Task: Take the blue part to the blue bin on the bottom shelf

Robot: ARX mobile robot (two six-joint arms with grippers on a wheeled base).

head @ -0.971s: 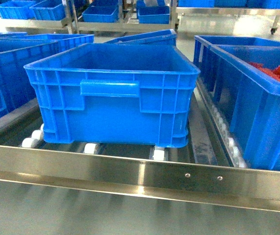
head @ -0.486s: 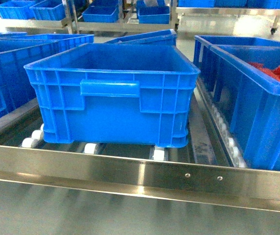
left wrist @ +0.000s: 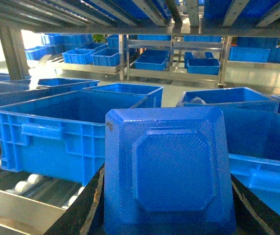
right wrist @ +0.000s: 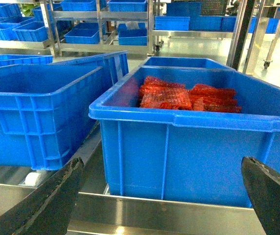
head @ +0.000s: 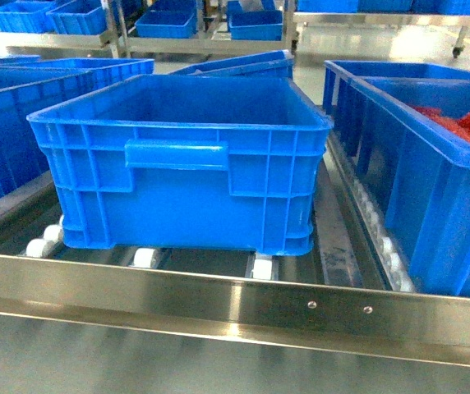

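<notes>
Filling the lower middle of the left wrist view: the blue part (left wrist: pixel 168 171), a boxy blue block with a raised octagonal panel on its facing side, held between the two dark fingers (left wrist: pixel 83 208) of the left gripper (left wrist: pixel 167 210), which close against its left and right flanks. The part is carried in the air, short of the shelf edge and not over any crate opening.

Item, the blue bin (head: pixel 182 156): large rectangular crate, thick rolled rim, ribbed walls, moulded handle ledge on the near wall. It sits squarely on the white rollers (head: pixel 261 265) of the bottom shelf (head: pixel 243 300), behind the steel front rail. What shows of its interior holds nothing. In the left wrist view the same bin (left wrist: pixel 57 132) lies ahead and to the left of the held part, well apart from it.

Item, the crate with red pieces (right wrist: pixel 194 142): to the right of the bin on the same level, separate from it, loaded with red pieces (right wrist: pixel 186 97).

Item, the right gripper (right wrist: pixel 164 200): dark fingers spread wide at either lower corner of its own view, nothing between them, facing the near wall of the red-filled crate.

Further blue crates (head: pixel 17 131) stand to the left and on racks behind.
</notes>
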